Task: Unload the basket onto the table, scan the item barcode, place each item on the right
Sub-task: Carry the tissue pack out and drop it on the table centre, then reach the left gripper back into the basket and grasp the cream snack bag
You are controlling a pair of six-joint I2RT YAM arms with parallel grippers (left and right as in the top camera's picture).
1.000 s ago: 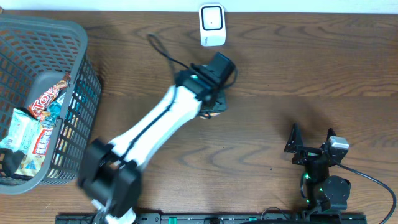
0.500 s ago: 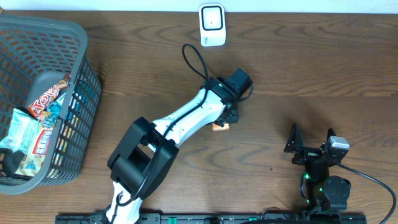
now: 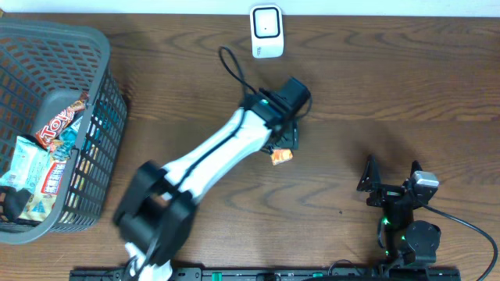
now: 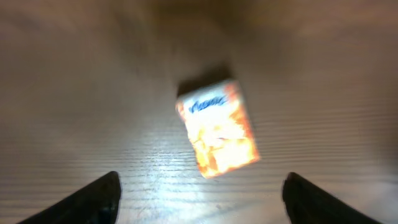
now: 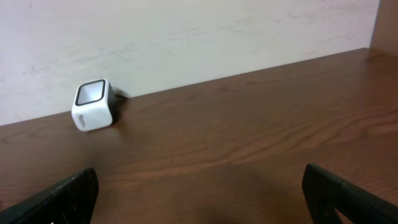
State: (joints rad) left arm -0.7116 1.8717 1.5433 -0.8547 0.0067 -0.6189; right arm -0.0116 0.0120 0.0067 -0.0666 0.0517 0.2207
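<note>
While basket (image 3: 94,35) holds snacks (image 3: 58,117), scanner (image 3: 266,31) stands.

Left fingers (image 4: 93,199) spread, left arm (image 3: 219,148) outstretched; right fingers (image 5: 62,196) wide apart.

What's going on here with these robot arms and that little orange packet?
The left gripper hovers open over a small orange snack packet, which lies flat on the wooden table, not held. The white barcode scanner stands at the table's back edge, apart from the packet. The right gripper sits open and idle; a grey basket of snacks is at the left.
</note>
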